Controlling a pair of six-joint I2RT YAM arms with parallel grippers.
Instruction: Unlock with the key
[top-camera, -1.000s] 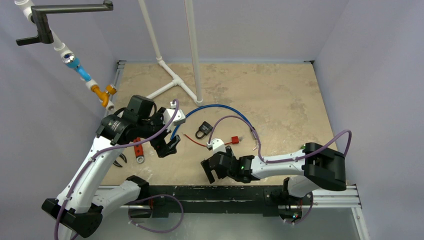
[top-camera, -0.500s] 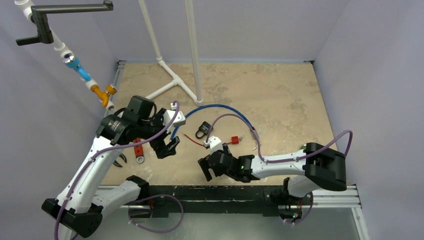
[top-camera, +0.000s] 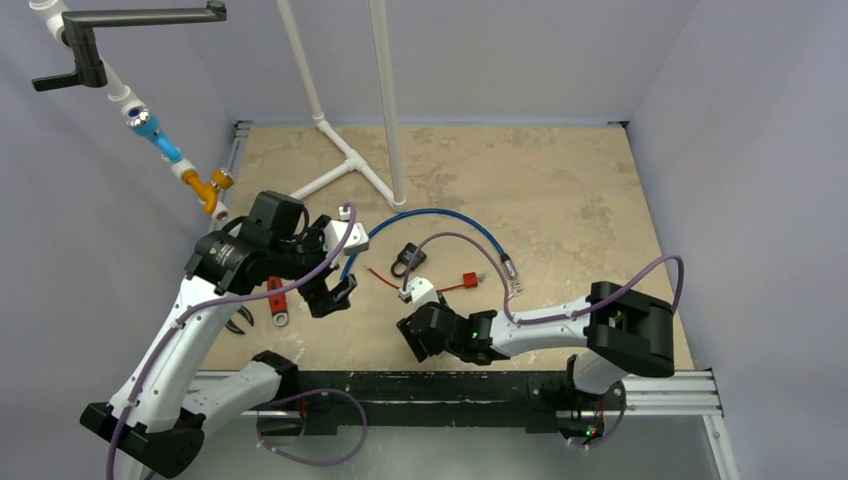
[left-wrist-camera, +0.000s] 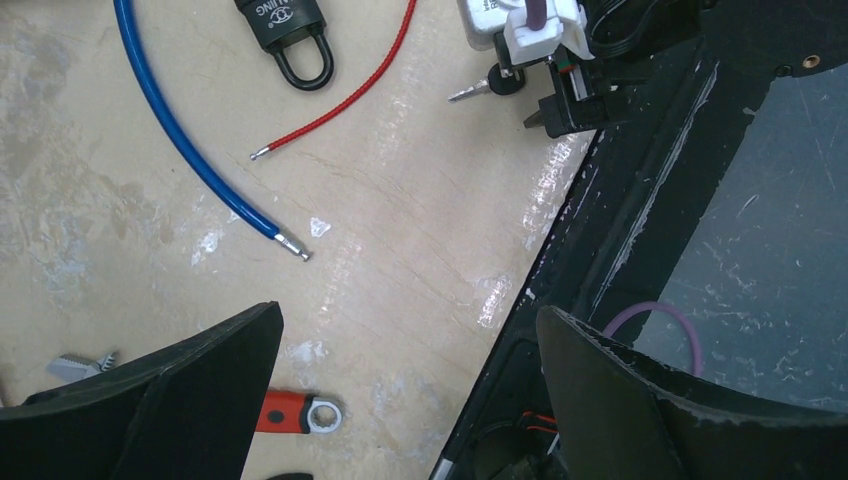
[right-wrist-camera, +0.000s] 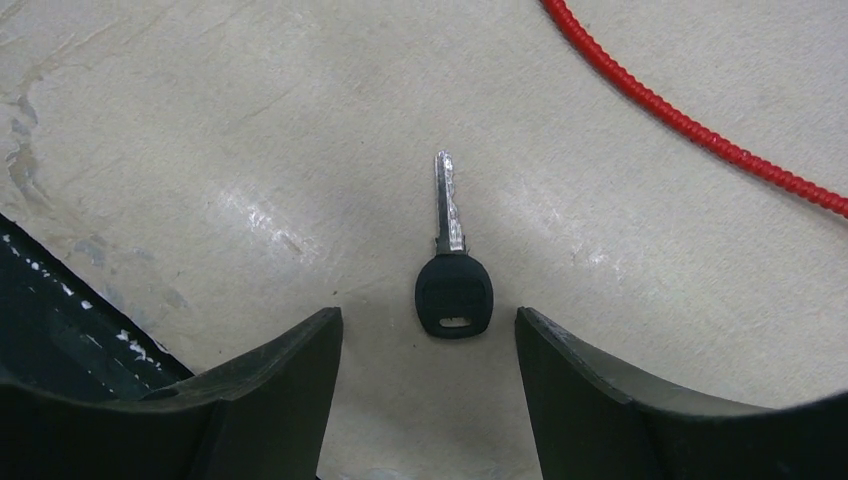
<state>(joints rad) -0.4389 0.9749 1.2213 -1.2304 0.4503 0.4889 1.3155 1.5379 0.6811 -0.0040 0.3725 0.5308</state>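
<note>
Black-headed metal key (right-wrist-camera: 453, 292) lies flat between right gripper's (right-wrist-camera: 427, 322) spread jaws; likely light, stiff, thin: best pinched by its head.

You get one marking only: white lettering on black padlock (left-wrist-camera: 283, 18) body, far left in left wrist view, ending "ING"; earlier letters unclear.

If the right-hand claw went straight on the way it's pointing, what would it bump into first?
The right gripper would likely meet the black-headed key, lying on the table between its open jaws.
</note>
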